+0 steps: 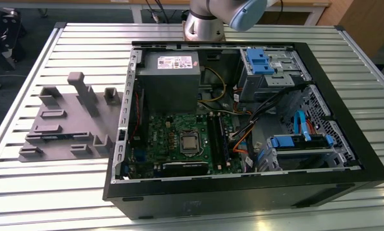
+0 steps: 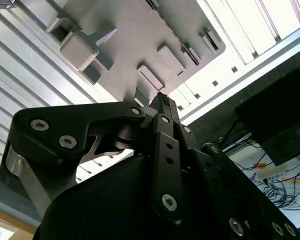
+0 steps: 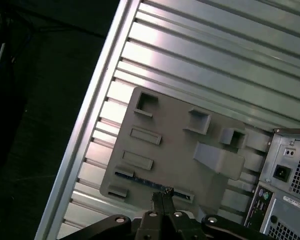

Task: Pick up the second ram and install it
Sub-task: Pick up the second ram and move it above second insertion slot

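Note:
The second ram (image 3: 142, 181) is a thin blue-green strip standing on edge in a slot of the grey fixture plate (image 3: 175, 145), near the plate's edge. In the exterior view the ram (image 1: 45, 136) shows as a dark line on the fixture plate (image 1: 70, 125), to the left of the computer case. My gripper (image 3: 162, 196) hangs well above the plate, roughly over the strip and apart from it. Its two black fingers are pressed together and hold nothing. In the second wrist view the gripper (image 2: 161, 98) points at the plate with its fingertips closed.
The open computer case (image 1: 243, 187) lies on the slatted metal table (image 1: 63, 183), with the motherboard's long black slots (image 1: 214, 137) near its middle. Tall grey blocks (image 1: 82, 89) rise from the fixture. The table edge (image 3: 90, 115) runs beside the plate.

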Motion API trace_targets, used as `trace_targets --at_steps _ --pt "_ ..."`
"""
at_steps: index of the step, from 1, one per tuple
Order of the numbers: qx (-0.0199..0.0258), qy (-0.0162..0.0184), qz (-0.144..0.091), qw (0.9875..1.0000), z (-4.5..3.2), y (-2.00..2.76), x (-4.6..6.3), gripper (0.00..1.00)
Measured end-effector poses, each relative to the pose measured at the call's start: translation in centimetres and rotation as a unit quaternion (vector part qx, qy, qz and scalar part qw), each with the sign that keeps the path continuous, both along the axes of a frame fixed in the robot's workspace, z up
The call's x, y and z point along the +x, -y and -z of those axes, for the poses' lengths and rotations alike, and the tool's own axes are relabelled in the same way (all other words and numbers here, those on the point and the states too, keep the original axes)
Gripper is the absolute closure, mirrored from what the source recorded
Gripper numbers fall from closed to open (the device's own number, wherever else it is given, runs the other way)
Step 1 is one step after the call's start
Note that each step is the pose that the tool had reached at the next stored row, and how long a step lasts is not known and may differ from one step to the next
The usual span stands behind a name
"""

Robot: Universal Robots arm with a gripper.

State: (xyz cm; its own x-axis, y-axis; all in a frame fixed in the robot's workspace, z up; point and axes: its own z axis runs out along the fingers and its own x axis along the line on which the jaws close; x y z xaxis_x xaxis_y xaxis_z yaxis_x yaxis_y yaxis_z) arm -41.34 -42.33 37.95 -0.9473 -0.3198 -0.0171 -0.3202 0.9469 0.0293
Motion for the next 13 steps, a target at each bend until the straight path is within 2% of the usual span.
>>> trace_targets --at_steps 7,13 --pt "-0.0003 -0.0001 -0.045 0.999 0.07 0.0 -0.04 0.87" --pt "-0.0003 0.0 -0.08 0.9968 0.14 -0.01 -0.08 0.87"
